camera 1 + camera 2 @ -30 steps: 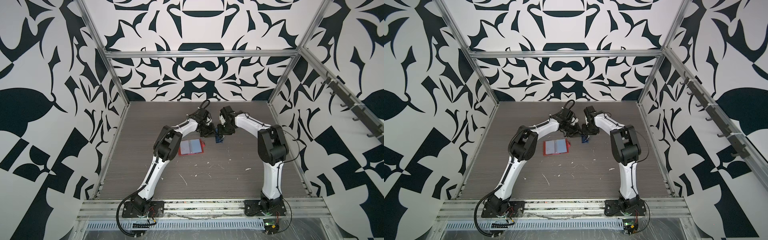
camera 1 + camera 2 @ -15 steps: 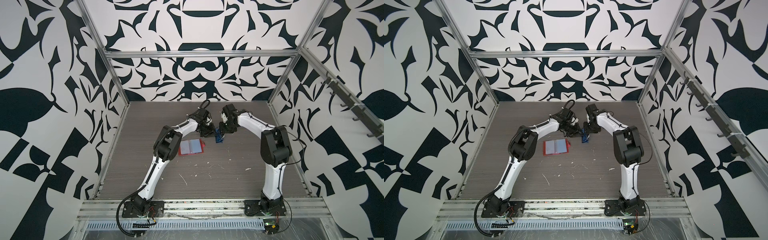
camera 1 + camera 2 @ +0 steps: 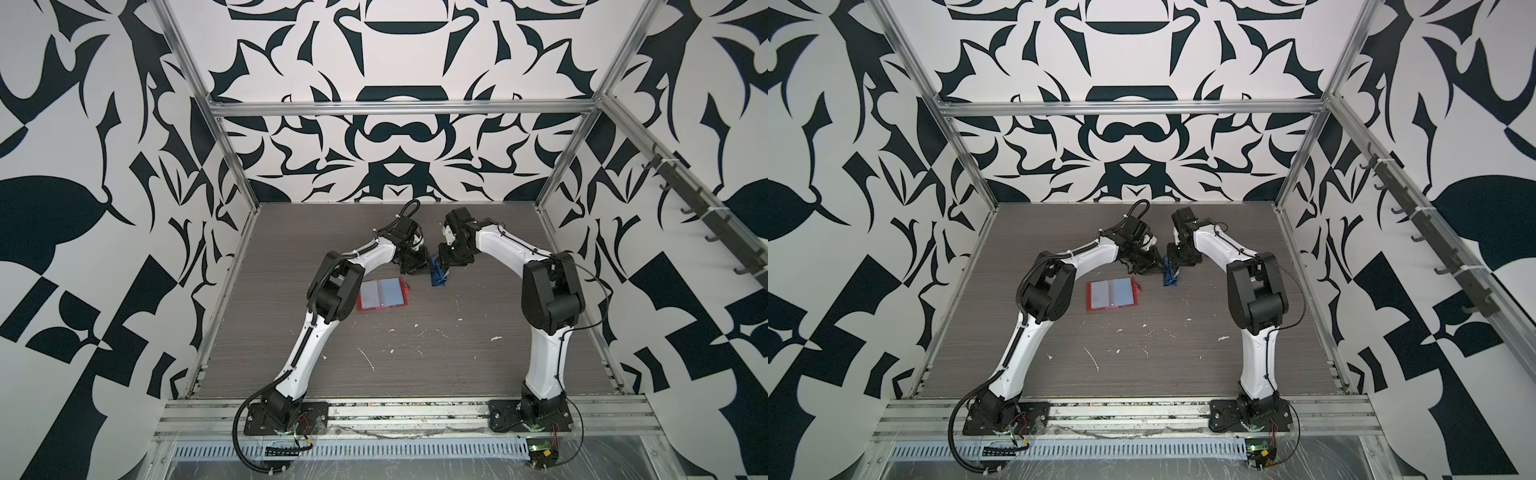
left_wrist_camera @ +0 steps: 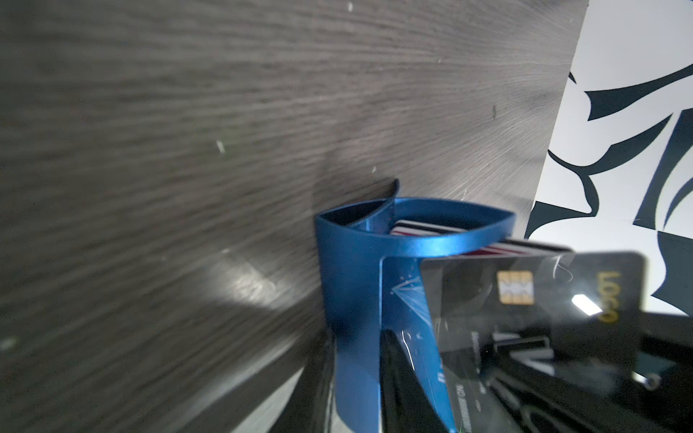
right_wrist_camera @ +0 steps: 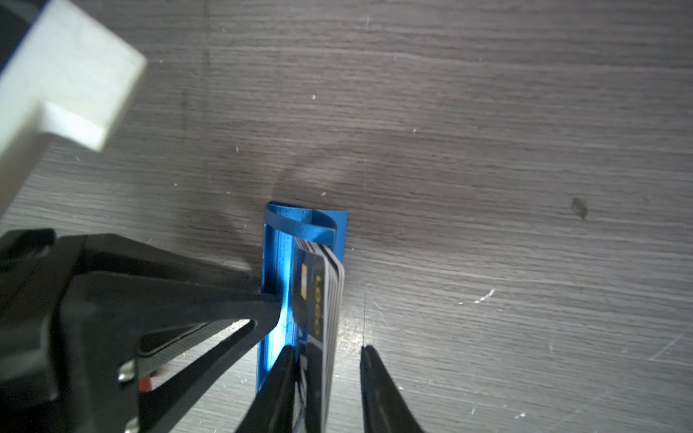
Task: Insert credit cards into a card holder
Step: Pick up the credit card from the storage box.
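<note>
- My right claw [image 5: 329, 350] hangs tips-down over the small blue plastic stand [image 5: 275, 262]. Its two black fingers [image 5: 378, 382] are spread and grip nothing.
- Between those fingers stands an upright stack of thin plastic credit cards [image 5: 330, 300], seated in the stand. One finger sits close against the stack on the stand-wall side. The other is apart from it, with bare grey wood-grain worktop [image 5: 487, 150] showing in the gap.
- The card nearest my left wrist camera is a glossy black card [image 4: 525, 318] with a gold chip and gold lettering. Red-and-white card edges show behind it.
- My left claw [image 3: 417, 269] is just beside the right claw, across the stand. One black fingertip touches the stand's outer wall. I cannot tell whether this claw is pinching that wall or only resting on it.
- The red leather-like book-style card holder [image 3: 382, 294] lies open and flat on the worktop, clear sleeves up. It is near the left claw, on the side towards that arm's base, and touches neither claw.
</note>
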Action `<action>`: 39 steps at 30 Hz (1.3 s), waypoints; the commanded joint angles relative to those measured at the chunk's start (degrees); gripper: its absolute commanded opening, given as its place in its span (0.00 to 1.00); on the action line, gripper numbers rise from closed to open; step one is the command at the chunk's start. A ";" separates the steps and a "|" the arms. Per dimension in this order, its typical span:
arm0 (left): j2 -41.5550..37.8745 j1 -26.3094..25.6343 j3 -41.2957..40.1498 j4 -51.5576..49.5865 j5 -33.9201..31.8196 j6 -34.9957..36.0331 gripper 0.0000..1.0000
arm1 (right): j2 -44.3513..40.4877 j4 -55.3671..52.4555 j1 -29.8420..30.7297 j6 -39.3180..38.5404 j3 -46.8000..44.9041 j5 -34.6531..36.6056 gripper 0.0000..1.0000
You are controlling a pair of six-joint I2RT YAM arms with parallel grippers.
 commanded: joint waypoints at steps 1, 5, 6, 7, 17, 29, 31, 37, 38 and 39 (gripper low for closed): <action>1.90 -0.18 -0.91 -5.10 -2.30 0.58 0.24 | -3.82 -2.64 -0.46 -0.54 1.01 2.27 0.31; 1.90 -0.18 -1.01 -5.03 -2.24 0.56 0.24 | -4.00 -2.92 -0.46 -0.55 1.02 1.94 0.27; 1.99 -0.18 -0.97 -5.11 -2.31 0.56 0.24 | -4.10 -2.98 -0.46 -0.57 1.03 2.02 0.27; 1.99 -0.18 -1.00 -5.11 -2.28 0.57 0.24 | -4.19 -3.07 -0.46 -0.69 1.05 2.16 0.27; 1.67 -0.18 -1.16 -5.09 -2.48 0.56 0.24 | -4.63 -3.43 -0.46 -0.81 1.03 2.15 0.23; 1.59 -0.18 -1.21 -4.95 -2.04 0.50 0.24 | -7.08 -3.52 -0.46 -0.97 0.24 1.78 0.01; 1.31 -0.18 -1.22 -4.85 -1.65 0.48 0.24 | -7.72 -3.13 -0.46 -0.86 -0.39 1.52 0.00; -1.35 -0.18 -1.09 -4.15 0.88 1.67 0.32 | -12.10 -0.40 -0.46 -0.08 -3.90 -1.00 0.00; -2.00 -0.18 -1.00 -4.19 1.19 2.04 0.33 | -13.01 0.45 -0.45 0.17 -4.78 -1.49 0.00; -3.04 -0.18 -1.13 -4.31 1.42 2.47 0.35 | -14.30 1.38 -0.46 0.45 -5.94 -2.26 0.00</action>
